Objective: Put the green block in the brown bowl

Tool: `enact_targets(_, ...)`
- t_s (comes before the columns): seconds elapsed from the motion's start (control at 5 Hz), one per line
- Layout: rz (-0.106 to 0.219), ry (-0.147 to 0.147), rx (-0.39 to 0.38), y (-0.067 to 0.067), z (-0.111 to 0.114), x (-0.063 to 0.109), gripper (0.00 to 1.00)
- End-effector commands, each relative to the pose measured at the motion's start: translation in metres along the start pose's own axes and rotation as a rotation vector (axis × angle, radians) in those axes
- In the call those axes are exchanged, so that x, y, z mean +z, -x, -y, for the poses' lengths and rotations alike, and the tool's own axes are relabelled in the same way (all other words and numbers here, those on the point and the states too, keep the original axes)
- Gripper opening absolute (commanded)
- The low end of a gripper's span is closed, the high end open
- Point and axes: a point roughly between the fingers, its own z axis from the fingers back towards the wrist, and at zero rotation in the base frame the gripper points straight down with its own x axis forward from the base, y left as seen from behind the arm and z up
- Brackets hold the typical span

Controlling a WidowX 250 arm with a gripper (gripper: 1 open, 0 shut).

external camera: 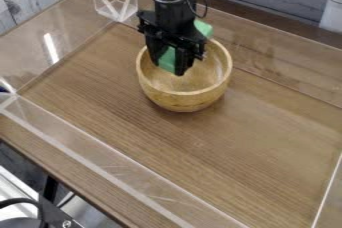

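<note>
The tool points straight down over the back part of the bowl, its black fingers clamped on the green block, which stands tilted between them, its lower end down inside the rim. The bowl sits on the wooden table toward the far edge.

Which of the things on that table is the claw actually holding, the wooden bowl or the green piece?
The green block: it sits clamped in the gripper above the brown bowl, which rests free on the table.
</note>
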Motion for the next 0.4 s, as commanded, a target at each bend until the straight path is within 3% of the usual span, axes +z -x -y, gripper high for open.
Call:
enact_targets(0.0,0.03,-0.01,-0.016,-0.0064,0.0025,0.005,0.0)
enact_targets(0.2,0.022,-0.008,-0.018,-0.0062,0.0047,0.0014,0.0)
